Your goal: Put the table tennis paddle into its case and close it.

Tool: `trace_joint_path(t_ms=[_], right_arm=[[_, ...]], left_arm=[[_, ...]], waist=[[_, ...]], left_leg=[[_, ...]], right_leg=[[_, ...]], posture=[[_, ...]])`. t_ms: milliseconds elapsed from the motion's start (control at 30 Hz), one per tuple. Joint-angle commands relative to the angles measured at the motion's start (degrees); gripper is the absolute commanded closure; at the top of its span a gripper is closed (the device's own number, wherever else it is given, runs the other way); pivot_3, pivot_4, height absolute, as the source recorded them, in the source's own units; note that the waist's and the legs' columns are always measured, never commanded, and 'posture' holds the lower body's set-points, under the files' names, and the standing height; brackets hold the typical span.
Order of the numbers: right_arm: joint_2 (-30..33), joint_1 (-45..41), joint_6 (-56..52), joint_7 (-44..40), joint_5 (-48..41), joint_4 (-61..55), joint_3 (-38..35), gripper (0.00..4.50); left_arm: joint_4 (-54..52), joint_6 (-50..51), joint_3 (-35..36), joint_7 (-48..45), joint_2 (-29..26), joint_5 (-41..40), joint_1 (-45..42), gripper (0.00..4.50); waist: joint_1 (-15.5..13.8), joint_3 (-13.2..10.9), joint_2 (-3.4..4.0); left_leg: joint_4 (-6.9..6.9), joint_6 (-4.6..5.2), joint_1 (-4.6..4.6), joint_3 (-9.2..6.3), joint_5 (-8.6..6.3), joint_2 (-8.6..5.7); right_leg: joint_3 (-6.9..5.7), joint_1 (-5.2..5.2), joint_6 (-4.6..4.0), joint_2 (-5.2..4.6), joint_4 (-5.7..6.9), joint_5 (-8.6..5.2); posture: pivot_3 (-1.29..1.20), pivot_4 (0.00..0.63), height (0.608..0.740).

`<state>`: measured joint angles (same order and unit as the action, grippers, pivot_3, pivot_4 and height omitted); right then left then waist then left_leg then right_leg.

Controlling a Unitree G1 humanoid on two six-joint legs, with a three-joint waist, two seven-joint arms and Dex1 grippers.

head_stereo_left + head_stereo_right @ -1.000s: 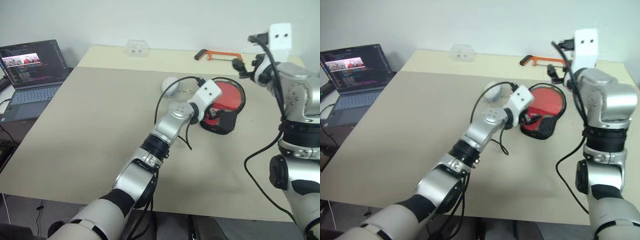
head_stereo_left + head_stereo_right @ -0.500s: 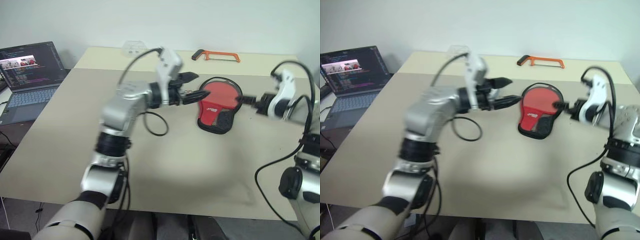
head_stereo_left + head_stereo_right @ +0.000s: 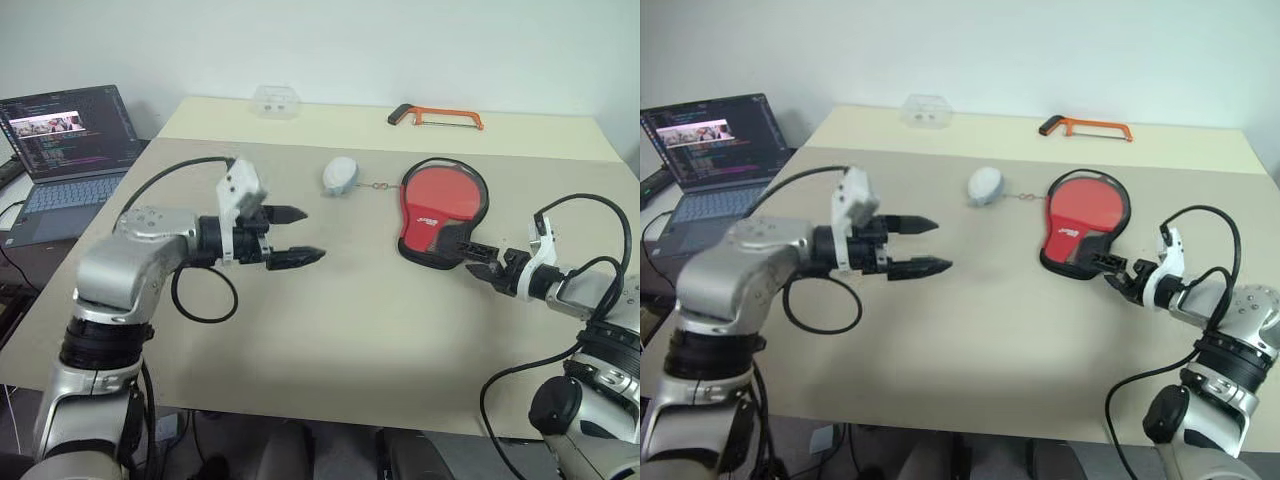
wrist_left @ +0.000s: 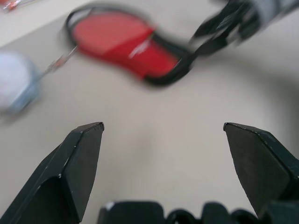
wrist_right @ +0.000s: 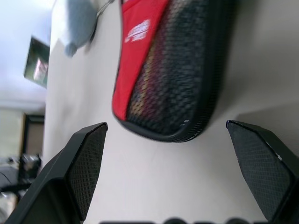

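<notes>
The case [image 3: 440,213] lies shut-looking on the table [image 3: 330,320], right gripper [image 3: 478,262] wide at its mesh end, left gripper [image 3: 295,236] wide and well apart; a one-sided nudge could just skid it away.

We can read no text anywhere. The red paddle-shaped zip case with black edging [image 3: 440,215] carries a small white logo beside its black mesh pocket, its letters too small to make out. The open grey laptop [image 3: 62,150] shows lines of writing we cannot read.
</notes>
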<state>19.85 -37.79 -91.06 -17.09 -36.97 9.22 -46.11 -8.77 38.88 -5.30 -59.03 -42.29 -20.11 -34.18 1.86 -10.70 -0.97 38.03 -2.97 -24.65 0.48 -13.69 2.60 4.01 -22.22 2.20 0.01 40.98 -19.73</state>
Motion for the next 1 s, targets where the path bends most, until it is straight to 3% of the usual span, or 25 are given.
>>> trace_joint_path(t_ms=[33, 233, 433, 1000], right_arm=[[0.0, 0.5, 3.0, 2.1, 1.2, 0.9, -1.6, 0.0], [-1.9, 0.1, 5.6, 3.3, 0.6, 3.1, -1.6, 0.0], [-6.0, -1.7, 6.2, 4.9, -0.8, 2.9, -0.8, 0.0], [-11.7, -4.6, 8.9, 5.1, -3.4, 4.9, 3.6, 0.0]], left_arm=[[-3.1, -2.4, 0.0, 1.0, -0.3, 0.9, 1.4, 0.03], [-4.2, -2.2, 0.1, 1.7, -0.5, 0.8, 2.5, 0.03], [-4.1, -2.0, 0.1, 2.6, -0.5, 0.9, 2.4, 0.03], [-5.9, -1.0, 0.2, 4.1, -0.6, 0.5, 3.8, 0.03]], waist=[[0.0, 0.0, -0.01], [0.0, 0.1, -0.2], [1.3, 0.2, -0.29], [3.1, 0.2, -0.3]], left_leg=[[0.0, 0.01, 0.0, 0.01, 0.0, 0.0], [0.02, 0.05, 0.09, -0.05, -0.02, -0.01], [-0.08, 0.06, 0.85, 0.04, -0.04, -0.02], [-0.21, 0.03, 0.83, 0.01, -0.05, 0.1]], right_leg=[[0.0, 0.0, 0.0, 0.0, 0.0, 0.0], [0.0, 0.14, 0.0, 0.0, 0.01, 0.0], [0.05, 0.78, -0.02, 0.08, -0.02, 0.01], [0.14, 0.66, -0.13, 0.51, -0.12, 0.07]], posture=[[0.0, 0.15, 0.74], [0.0, 0.15, 0.74], [0.0, 0.15, 0.74], [0.0, 0.15, 0.74]])
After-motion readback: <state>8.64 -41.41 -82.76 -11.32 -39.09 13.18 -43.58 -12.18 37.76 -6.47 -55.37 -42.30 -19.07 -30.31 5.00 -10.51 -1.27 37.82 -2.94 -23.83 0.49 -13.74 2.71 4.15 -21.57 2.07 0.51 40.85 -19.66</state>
